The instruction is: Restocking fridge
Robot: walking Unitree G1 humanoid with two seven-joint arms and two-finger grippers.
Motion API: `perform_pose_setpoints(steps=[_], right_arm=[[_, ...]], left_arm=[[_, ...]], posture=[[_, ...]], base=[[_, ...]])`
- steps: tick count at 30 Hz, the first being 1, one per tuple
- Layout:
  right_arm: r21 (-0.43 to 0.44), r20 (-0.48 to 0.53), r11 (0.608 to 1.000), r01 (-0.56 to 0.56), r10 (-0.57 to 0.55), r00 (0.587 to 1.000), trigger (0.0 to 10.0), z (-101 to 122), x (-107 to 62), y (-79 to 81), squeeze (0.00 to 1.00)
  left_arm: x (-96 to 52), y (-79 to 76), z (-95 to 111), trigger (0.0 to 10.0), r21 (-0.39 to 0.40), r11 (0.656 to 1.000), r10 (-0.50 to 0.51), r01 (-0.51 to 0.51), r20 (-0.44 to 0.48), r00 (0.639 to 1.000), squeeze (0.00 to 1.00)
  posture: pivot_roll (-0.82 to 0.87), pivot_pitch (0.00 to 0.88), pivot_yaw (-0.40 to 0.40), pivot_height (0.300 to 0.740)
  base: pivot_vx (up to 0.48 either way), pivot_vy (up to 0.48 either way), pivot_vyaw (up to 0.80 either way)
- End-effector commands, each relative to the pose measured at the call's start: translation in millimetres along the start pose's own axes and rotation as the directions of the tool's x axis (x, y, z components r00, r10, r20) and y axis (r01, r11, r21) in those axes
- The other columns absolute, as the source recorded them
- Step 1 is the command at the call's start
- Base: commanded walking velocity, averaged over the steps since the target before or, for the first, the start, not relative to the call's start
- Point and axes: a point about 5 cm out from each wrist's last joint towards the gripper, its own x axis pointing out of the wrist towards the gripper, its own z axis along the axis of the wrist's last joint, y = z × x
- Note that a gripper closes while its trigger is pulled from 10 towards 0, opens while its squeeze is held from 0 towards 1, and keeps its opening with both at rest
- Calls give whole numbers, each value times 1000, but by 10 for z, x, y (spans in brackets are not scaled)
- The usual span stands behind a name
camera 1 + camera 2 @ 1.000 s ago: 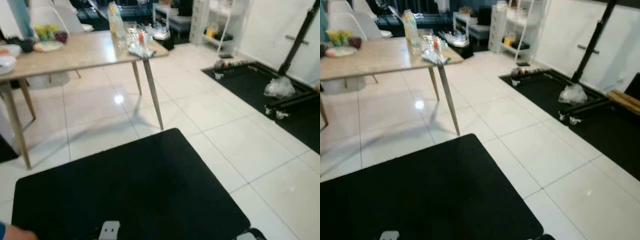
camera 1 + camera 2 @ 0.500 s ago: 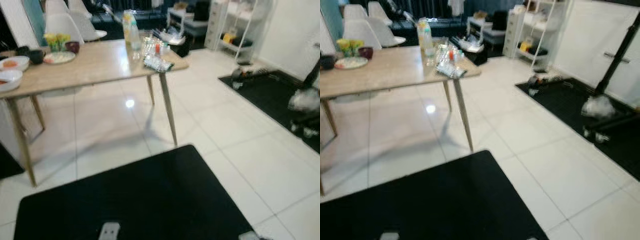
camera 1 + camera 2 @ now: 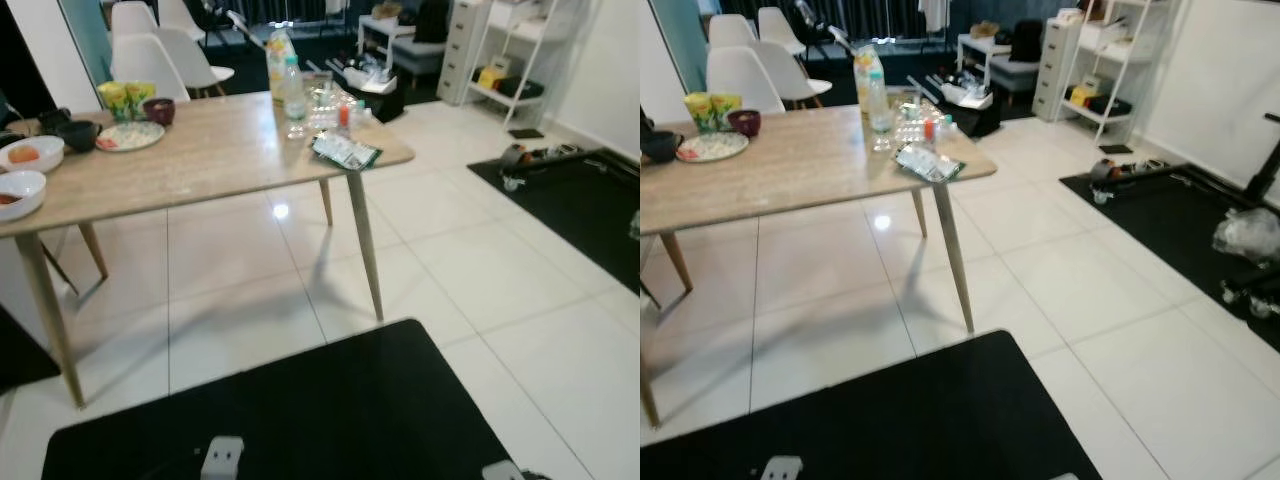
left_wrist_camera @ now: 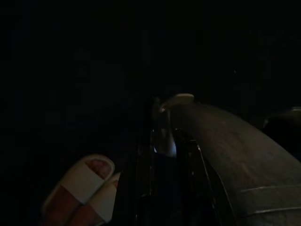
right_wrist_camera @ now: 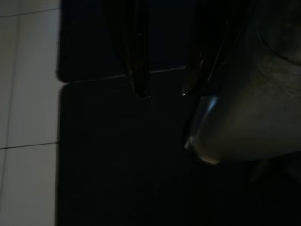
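Ahead of us: a wooden table [image 3: 210, 160] on white tiles, bearing bottles [image 3: 286, 82], packets, bowls [image 3: 22, 190] and a plate [image 3: 130, 135]; black mat [image 3: 300, 420] just below. Right gripper [image 5: 163, 89] hangs over the mat, fingers parted and empty. Left gripper [image 4: 162, 141] sits in the dark near a sandalled foot [image 4: 80, 186]; we cannot tell its spread.

1. One worktop [image 3: 210, 160].
2. Two white bowls [image 3: 22, 190] at its left end.
3. Two dark bowls [image 3: 158, 110].
4. One plate [image 3: 130, 136].
5. Two yellow packets [image 3: 126, 97].
6. Two bottles [image 3: 293, 94] near the far edge.
7. One green packet [image 3: 346, 151].
8. Four white chairs [image 3: 150, 62].
9. Black mats on the floor.
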Motion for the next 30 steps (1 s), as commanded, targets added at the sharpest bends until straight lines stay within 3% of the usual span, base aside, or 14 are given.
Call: perform_pose_setpoints(steps=[1, 30], right_arm=[[22, -18, 1000, 21, -20, 1000, 10000, -57, -18, -63, 0], [46, -12, 999, 14, -13, 1000, 10000, -27, -4, -17, 0]], left_arm=[[11, -19, 23, 10000, 16, 1000, -11, 11, -2, 1000, 0], [20, -45, 24, 10000, 29, 999, -15, 15, -11, 1000, 0]], posture=[[17, 0, -4, 740], [18, 0, -6, 740]], base=[[480, 0, 0], [480, 0, 0]])
